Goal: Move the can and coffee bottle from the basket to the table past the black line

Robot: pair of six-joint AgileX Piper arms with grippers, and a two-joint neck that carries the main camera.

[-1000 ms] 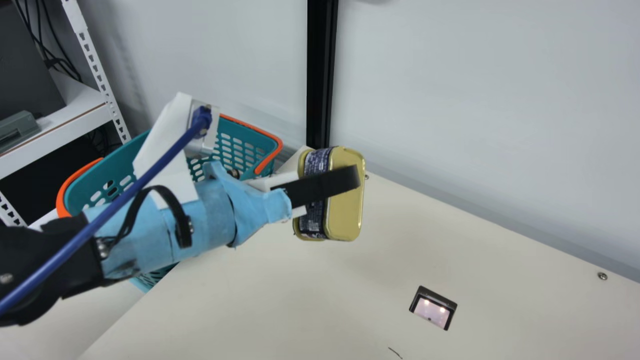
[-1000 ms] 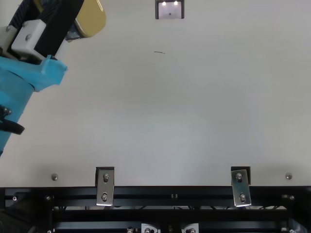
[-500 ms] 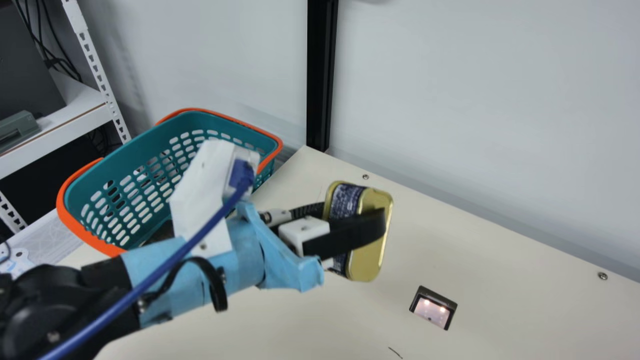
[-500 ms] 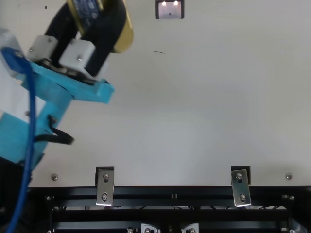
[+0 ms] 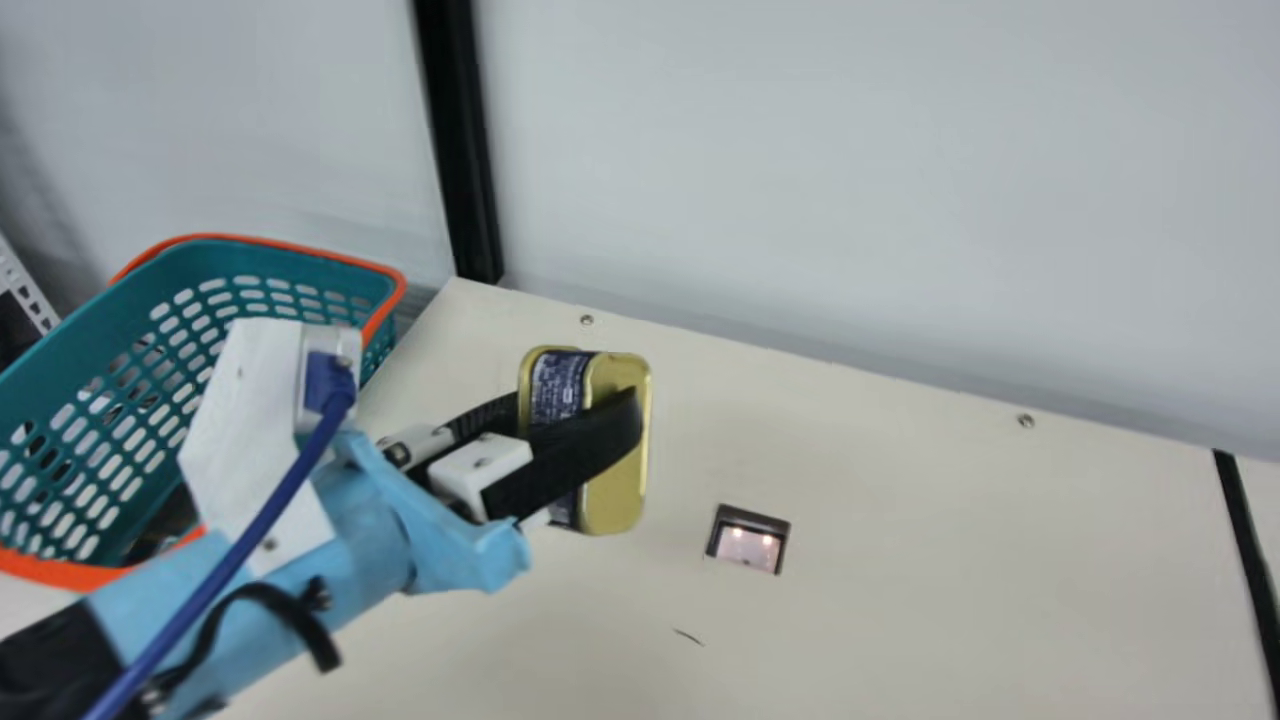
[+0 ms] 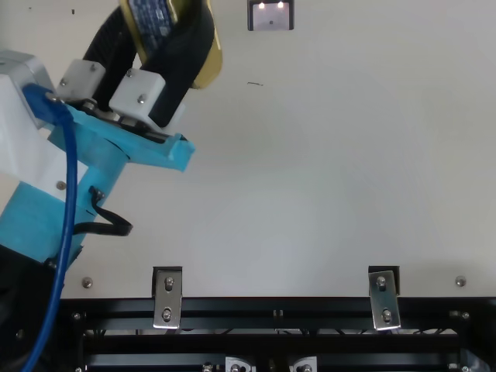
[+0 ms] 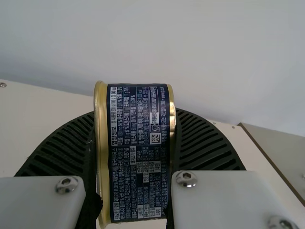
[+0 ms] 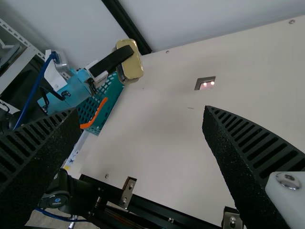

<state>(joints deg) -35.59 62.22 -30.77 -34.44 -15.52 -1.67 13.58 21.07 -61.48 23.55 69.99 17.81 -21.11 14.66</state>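
My left gripper (image 5: 575, 410) is shut on the gold-edged can (image 5: 617, 480), holding it above the left part of the table, to the right of the basket (image 5: 60, 350). In the left wrist view the can (image 7: 138, 186) stands between the two ribbed fingers of the gripper (image 7: 134, 143), its dark printed label facing the camera. Something dark lies low in the basket; whether it is the coffee bottle I cannot tell. The black line (image 5: 1245, 540) crosses the table at the main view's right edge. My right gripper (image 8: 143, 112) is open with nothing between its fingers.
A small black-framed fixture (image 5: 748, 540) with two lights sits in the table (image 5: 900, 600), right of the can. A wall with a black post (image 5: 460, 150) rises behind. Metal brackets (image 6: 167, 298) line the table's near edge.
The main camera has turned to the right, bringing the black line into view. In the top view my left arm has carried the can rightward over the table, the last part only slightly.
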